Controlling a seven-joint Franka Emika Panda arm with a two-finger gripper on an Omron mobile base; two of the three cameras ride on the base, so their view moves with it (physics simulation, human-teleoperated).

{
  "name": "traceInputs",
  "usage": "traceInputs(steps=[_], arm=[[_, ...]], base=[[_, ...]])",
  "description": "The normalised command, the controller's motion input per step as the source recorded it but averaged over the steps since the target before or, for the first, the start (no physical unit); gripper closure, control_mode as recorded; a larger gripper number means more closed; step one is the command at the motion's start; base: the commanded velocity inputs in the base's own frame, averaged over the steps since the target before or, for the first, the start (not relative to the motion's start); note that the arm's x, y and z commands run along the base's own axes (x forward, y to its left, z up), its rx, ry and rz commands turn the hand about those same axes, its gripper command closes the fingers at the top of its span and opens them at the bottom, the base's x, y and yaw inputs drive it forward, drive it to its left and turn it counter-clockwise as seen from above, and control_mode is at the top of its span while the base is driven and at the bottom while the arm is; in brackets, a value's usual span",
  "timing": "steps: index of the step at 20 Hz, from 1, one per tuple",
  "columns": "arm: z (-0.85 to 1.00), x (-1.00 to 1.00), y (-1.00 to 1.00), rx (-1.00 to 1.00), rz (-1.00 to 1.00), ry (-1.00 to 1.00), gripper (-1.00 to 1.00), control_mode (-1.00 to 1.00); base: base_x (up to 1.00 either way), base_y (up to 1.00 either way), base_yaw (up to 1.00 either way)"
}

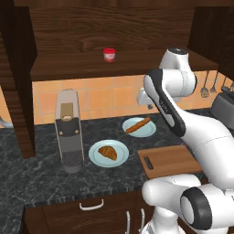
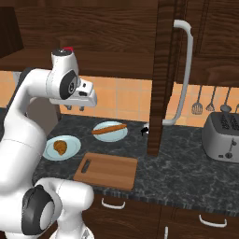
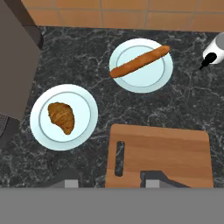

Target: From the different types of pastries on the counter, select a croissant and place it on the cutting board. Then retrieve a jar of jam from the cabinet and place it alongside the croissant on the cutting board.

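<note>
The gripper [image 2: 74, 108] hangs high above the counter [image 1: 41, 176], fingers pointing down, holding nothing and touching nothing. In the right base view two short dark fingers [image 2: 68, 107] show a small gap between them; how far they are open I cannot tell.

In the hand view, going left to right: a tall grey coffee machine [image 3: 15, 57] fills the 9 to 11 o'clock area. Just beside it, at about 8 o'clock, the croissant [image 3: 61, 117] lies in the middle of a round pale-blue plate [image 3: 85, 131]. At 5 o'clock lies the cutting board [image 3: 166, 153], bare, with its dark slot handle at the end nearest the croissant plate. At 12 to 1 o'clock the long bread stick [image 3: 139, 61] lies diagonally across a second plate [image 3: 131, 85], its tip reaching past the rim. At 2 o'clock a small white-and-black shaker [image 3: 213, 49] lies by the tiled wall.

In the left base view the jar of jam [image 1: 109, 55], red-lidded with a whitish band too small to read, stands on the open shelf of the cabinet [image 1: 68, 68], at 12 o'clock. In the right base view a toaster [image 2: 223, 135] sits on the counter at 3 o'clock.
</note>
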Motion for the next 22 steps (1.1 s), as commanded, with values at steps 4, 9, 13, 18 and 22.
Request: traceInputs(steps=[4, 9, 13, 18, 22], arm=[[0.00, 0.00, 0.00, 0.00, 0.00, 0.01, -1.00, -1.00], [-0.11, -0.29, 0.33, -0.01, 0.12, -0.17, -1.00, -1.00], [0.23, 0.01, 0.42, 0.00, 0.20, -0.27, -1.00, -1.00], [0.57, 0.20, 0.53, 0.00, 0.11, -0.28, -1.00, -1.00], [0.70, 0.44, 0.25, -0.01, 0.02, -0.09, -1.00, -1.00]], base=[[0.00, 0.00, 0.00], [0.00, 0.00, 0.00], [0.00, 0.00, 0.00], [0.00, 0.00, 0.00], [0.00, 0.00, 0.00]])
